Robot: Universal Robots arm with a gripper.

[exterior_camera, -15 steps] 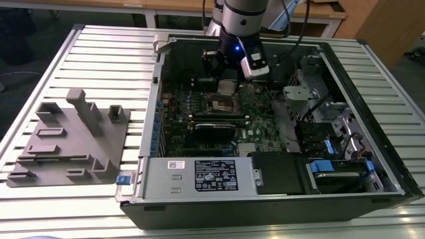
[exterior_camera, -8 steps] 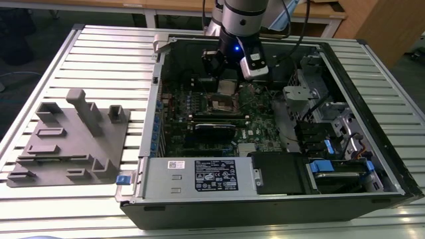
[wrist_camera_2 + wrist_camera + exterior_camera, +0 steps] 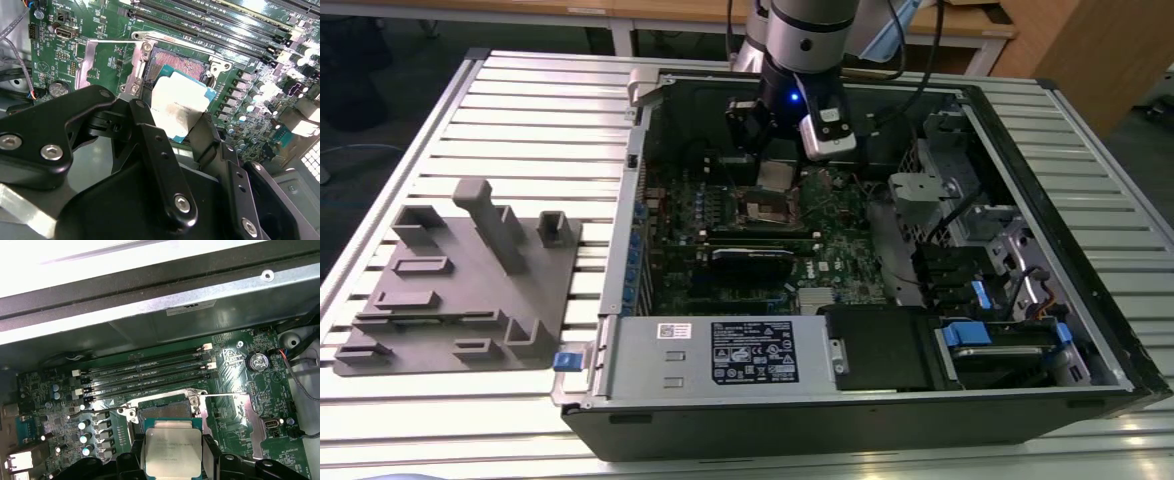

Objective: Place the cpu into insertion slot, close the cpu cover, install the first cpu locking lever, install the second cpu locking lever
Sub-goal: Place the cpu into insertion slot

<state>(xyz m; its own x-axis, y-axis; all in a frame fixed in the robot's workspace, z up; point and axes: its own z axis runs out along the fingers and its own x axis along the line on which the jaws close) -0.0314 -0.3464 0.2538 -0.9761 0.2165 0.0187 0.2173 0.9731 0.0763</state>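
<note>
So, the cpu is gripped in the gripper. The two black fingers are pressed against opposite edges of the chip and are spread no wider than the chip itself. In the exterior view the arm is seen reaching down into the open computer case, which is laid on its side on a slatted table.

The chip is held right over the insertion slot, silver top facing up and tipped a bit rather than level. Whether it is touching the socket yet can't be made out. In the second wrist view the cpu is seen covering a good part of the insertion slot, with the dark pin field showing past one edge. The same is seen in the first wrist view, where the cpu sits between the finger ends and the slot is exposed just beyond it.

The cpu cover is swung open and laid back beside the socket, with green board visible through its square cut-out, so the slot is uncovered.

Other stuff around it:
- Four long black memory slots are lined up just beyond the socket.
- A coin battery is mounted near the corner of the board.
- A grey fixture block is parked on the table at the exterior view's left, well apart from the case.
- A labelled power supply box is fitted along the near side of the case.
</note>
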